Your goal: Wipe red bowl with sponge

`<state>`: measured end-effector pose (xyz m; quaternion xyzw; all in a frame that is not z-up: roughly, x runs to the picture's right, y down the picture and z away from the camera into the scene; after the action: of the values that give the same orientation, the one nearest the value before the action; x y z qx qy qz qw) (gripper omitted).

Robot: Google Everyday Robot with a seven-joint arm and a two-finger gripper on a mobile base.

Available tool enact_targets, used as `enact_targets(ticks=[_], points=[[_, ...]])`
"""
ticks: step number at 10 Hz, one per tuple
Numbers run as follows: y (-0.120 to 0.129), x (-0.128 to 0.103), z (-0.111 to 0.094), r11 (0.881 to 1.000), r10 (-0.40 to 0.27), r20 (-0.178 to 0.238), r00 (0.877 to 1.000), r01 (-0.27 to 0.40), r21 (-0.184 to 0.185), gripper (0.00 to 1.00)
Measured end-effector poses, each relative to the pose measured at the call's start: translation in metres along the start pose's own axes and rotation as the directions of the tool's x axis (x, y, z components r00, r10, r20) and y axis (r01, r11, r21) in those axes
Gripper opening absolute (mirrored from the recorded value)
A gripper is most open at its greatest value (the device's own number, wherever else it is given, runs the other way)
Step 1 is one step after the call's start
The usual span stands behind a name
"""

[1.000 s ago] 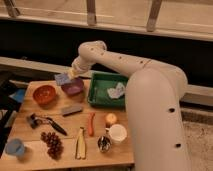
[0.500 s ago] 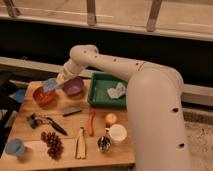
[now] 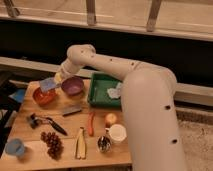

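Setting: wooden bench [image 3: 90, 157] below a dark wall and a railed window ledge, crowded with kitchen things.
Camera view, arm: 1 white arm reaches from the right across to the bench's far-left corner.
Camera view, claw: the claw [image 3: 57, 79] hangs just above the gap between the 2 bowls, pinched closed on the sponge [image 3: 48, 83], which sticks out to its left.
Camera view, task things: the red bowl [image 3: 44, 96] sits near the left edge. The sponge lies over its far rim, and whether it touches the rim I cannot tell.
Camera view, neighbours: the purple bowl [image 3: 73, 86] stands just beside the red one on the right, and the green tray [image 3: 102, 90] lies beyond it. The dark grey block [image 3: 71, 109] lies in front of the bowls.
Risk 1: the bowl looks light and unheld, so a sideways wipe could push it toward the bench's left edge instead of rubbing it.
Risk 2: the grip seems to be on 1 end of the sponge, so downward pressure may fold it or pull it free.
Risk 3: a wide stroke to the right could knock the purple bowl with the wrist.
Risk 4: pressing on the rim rather than inside could tip the bowl.
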<state>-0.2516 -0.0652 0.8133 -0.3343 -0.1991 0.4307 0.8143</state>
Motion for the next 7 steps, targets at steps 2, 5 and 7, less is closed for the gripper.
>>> enact_targets(ticks=[2, 5, 7], points=[[0.006, -0.022, 0.023, 0.999, -0.036, -0.008, 0.999, 0.036, -0.008, 0.0], [0.015, -0.04, 0.058, 0.995, -0.096, -0.058, 0.994, 0.096, -0.002, 0.0], [0.012, -0.037, 0.065, 0.995, -0.096, -0.072, 0.993, 0.097, 0.006, 0.0]])
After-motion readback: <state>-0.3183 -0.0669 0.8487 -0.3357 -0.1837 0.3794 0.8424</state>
